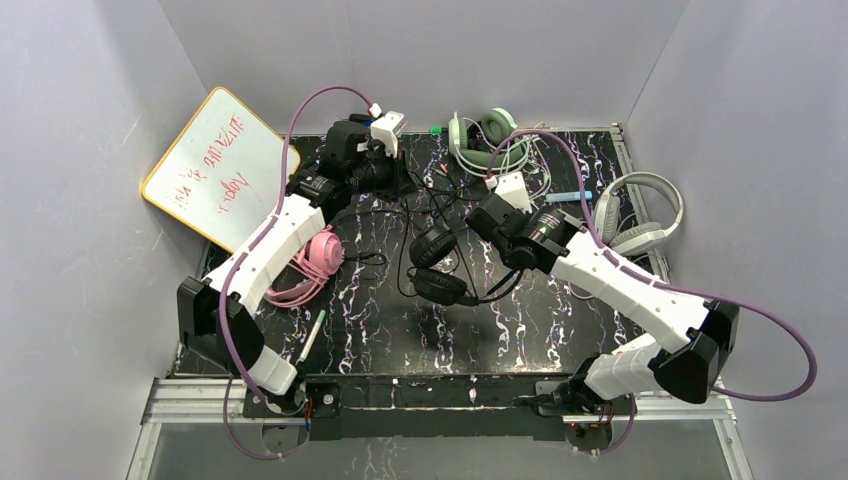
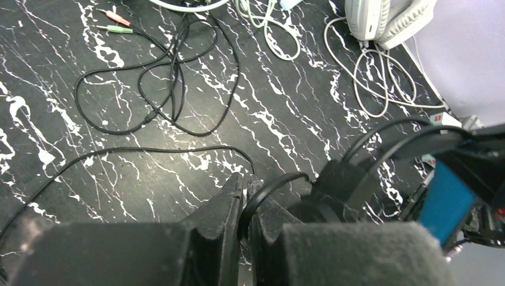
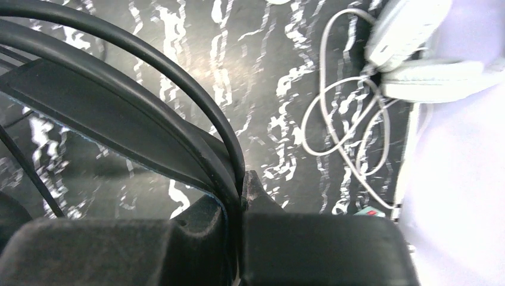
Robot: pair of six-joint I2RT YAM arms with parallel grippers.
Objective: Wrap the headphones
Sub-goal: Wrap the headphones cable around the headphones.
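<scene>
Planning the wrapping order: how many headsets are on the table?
4: pink headset at left, black headset mid-table, green headset at the back, white headset at the right edge. None obviously hidden.

Black over-ear headphones (image 1: 438, 268) at centre of black, white-veined marble-pattern desk (image 1: 380, 330). Pink padded headset (image 1: 322, 252) beside white left arm (image 1: 270, 245). White-grey headset (image 1: 640, 215) at right edge. Pale green headset (image 1: 480, 140) at the far edge.
</scene>
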